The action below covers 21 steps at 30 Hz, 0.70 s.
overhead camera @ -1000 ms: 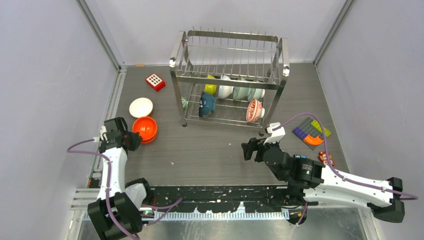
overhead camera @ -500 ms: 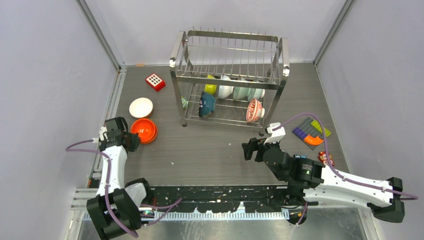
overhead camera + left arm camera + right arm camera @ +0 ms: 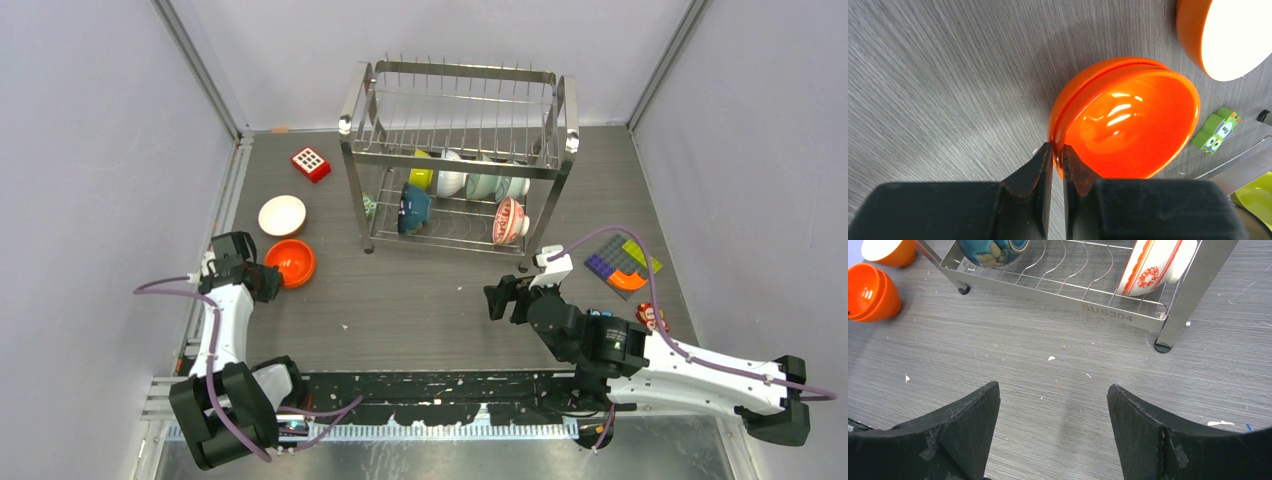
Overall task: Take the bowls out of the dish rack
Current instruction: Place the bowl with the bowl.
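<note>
Rack [image 3: 452, 165] holds bowls [image 3: 414, 207]; left tool [image 3: 1055, 150] releases orange bowl [image 3: 1133, 125].

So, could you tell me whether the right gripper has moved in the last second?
No. The right gripper sits where it was, just near-left of the rack's foot.

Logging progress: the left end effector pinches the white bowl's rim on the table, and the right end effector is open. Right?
No: the left end effector is releasing the rim of the orange bowl on the table, as the left wrist view shows; the right end effector is open.
</note>
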Available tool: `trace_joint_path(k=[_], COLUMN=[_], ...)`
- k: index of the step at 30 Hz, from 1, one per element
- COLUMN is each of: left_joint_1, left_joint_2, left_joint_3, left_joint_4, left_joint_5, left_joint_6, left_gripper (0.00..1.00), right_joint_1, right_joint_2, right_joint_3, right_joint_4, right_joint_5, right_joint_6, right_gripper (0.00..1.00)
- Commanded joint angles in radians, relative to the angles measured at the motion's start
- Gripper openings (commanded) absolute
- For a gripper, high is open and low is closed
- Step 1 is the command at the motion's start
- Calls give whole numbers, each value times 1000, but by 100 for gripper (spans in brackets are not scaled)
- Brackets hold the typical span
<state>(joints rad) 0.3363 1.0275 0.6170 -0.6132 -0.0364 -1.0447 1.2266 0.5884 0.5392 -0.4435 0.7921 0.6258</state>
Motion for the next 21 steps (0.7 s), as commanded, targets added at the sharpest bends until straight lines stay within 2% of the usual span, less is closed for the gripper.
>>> trace_joint_path(k=[1,14,17,21], left_joint_1=[7,0,-60,-233], left_joint_2=[-1,-115,-165,-254], left_joint_3=[41,169,217,250], left_joint_4=[11,-102,-130,-147], left_joint_5=[5,32,9,-91], left_joint_6=[19,91,147,210], left_gripper=[19,56,62,63], right_joint_1=[2,2,2,1], right_joint_2=[-13,9,16,23], right_joint_3=[-5,18,41,80], right_joint_4=[16,36,32,13], right_joint_5=[40,36,34,40], right_joint_6=[17,-3,-16,-39], right_gripper=[83,83,83,83])
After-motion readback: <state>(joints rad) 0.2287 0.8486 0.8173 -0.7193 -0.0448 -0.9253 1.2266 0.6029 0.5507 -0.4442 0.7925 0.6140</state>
